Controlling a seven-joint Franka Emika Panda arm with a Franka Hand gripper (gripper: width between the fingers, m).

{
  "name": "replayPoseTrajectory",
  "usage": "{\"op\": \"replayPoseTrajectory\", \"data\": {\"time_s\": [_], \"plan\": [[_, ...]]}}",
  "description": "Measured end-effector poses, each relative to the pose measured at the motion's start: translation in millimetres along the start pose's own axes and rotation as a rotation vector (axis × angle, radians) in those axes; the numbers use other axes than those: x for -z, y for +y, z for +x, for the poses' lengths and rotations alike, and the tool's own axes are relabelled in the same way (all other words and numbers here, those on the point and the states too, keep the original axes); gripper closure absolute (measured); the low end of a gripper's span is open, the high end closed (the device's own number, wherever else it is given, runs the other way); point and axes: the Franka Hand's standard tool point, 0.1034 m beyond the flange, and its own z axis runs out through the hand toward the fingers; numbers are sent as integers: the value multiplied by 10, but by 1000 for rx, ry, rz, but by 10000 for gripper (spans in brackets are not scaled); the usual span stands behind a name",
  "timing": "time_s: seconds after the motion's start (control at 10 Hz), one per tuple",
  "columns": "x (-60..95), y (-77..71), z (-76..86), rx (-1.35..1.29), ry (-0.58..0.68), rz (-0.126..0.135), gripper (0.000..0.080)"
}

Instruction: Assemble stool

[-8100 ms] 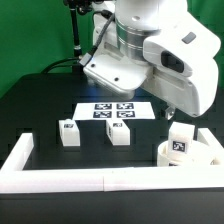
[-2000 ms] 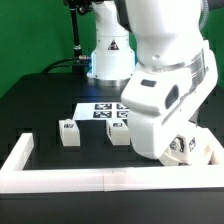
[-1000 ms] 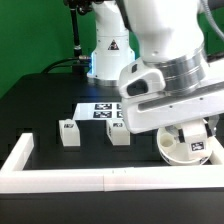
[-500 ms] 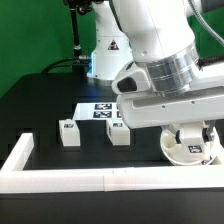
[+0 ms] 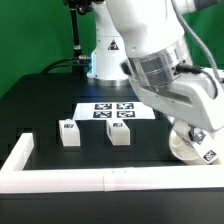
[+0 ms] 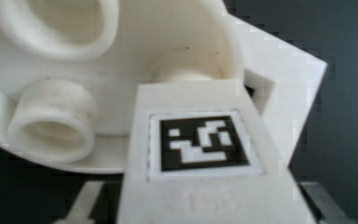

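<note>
At 4 o'clock in the exterior view, the gripper (image 5: pixel 196 137) is low over the seat (image 5: pixel 184 150), with the bulky arm (image 5: pixel 165 70) covering most of it. The seat lies on the black table (image 5: pixel 40 110), close to the border wall (image 5: pixel 70 181) at 6 o'clock and near the frame's edge at 3 o'clock, so there is little room on those sides. A marker tag (image 5: pixel 208 153) shows at the seat's 3 o'clock edge; I cannot tell which part carries it.

Wrist view: one leg block (image 6: pixel 202 110) fills the middle, tag (image 6: pixel 202 145) facing the camera. It lies against the seat's underside (image 6: pixel 60 60), beside a short round peg (image 6: pixel 51 115). The block runs back toward the fingers, but they barely show. The gripper pinches the block.

Two more leg blocks stand apart at 8 o'clock (image 5: pixel 68 134) and at centre (image 5: pixel 119 135), both lying flat, with a clear gap between them. The marker board (image 5: pixel 112 111) lies flat just behind the centre block at 12 o'clock. The wall turns a corner at 7 o'clock and runs up the exterior view's left side. Open black table lies from 9 to 11 o'clock, and a bare strip runs between the blocks and the wall.
</note>
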Motion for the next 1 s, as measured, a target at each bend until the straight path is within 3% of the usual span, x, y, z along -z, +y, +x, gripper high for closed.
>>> {"op": "replayPoseTrajectory", "data": {"time_s": [0.2, 0.6, 0.8, 1.0], "plan": [[11, -90, -21, -113, 44, 85, 463], [17, -74, -15, -103, 46, 83, 463], [109, 150, 165, -128, 1, 1, 462], [173, 263, 260, -169, -10, -37, 462]]}}
